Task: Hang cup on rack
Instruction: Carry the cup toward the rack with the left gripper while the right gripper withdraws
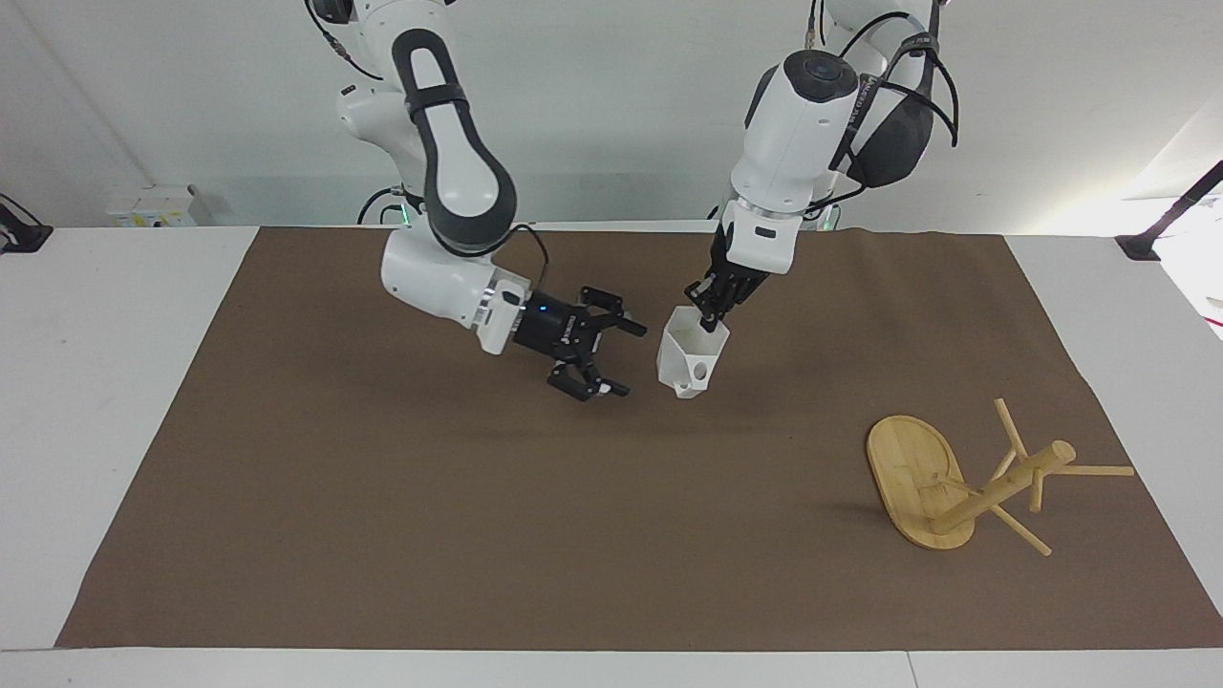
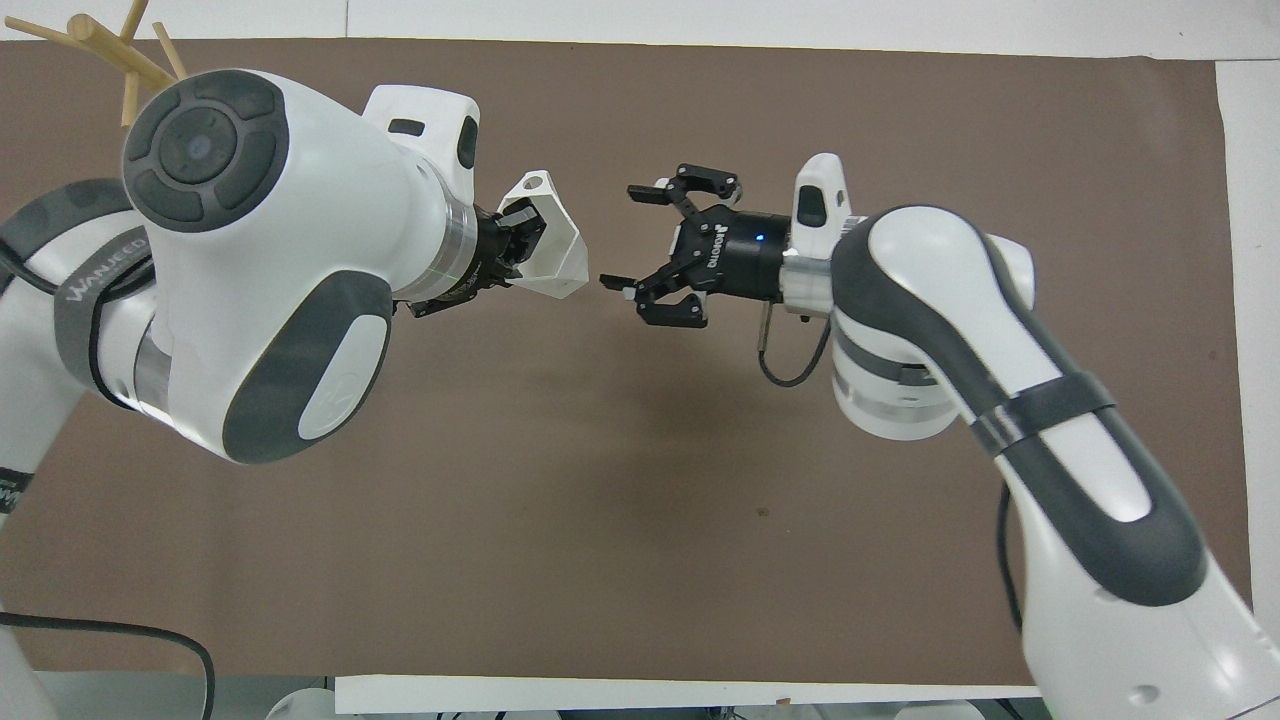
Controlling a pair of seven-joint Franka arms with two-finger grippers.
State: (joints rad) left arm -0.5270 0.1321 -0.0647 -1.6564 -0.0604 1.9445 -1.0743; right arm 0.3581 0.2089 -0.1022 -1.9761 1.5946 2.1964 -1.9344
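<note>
The white faceted cup [image 1: 688,358] hangs in the air over the middle of the brown mat, tilted, its handle hole showing. My left gripper [image 1: 713,318] is shut on the cup's rim from above; in the overhead view the left gripper [image 2: 512,248] holds the cup [image 2: 550,245] too. My right gripper [image 1: 630,360] is open and empty, a short gap from the cup, toward the right arm's end; it also shows in the overhead view [image 2: 625,238]. The bamboo rack [image 1: 994,487] stands upright toward the left arm's end, farther from the robots than the cup.
A brown mat [image 1: 382,497] covers most of the white table [image 1: 115,382]. The rack's oval base [image 1: 912,473] lies flat, its pegs pointing outward. Only the rack's peg tips [image 2: 100,45] show in the overhead view, by the left arm's elbow.
</note>
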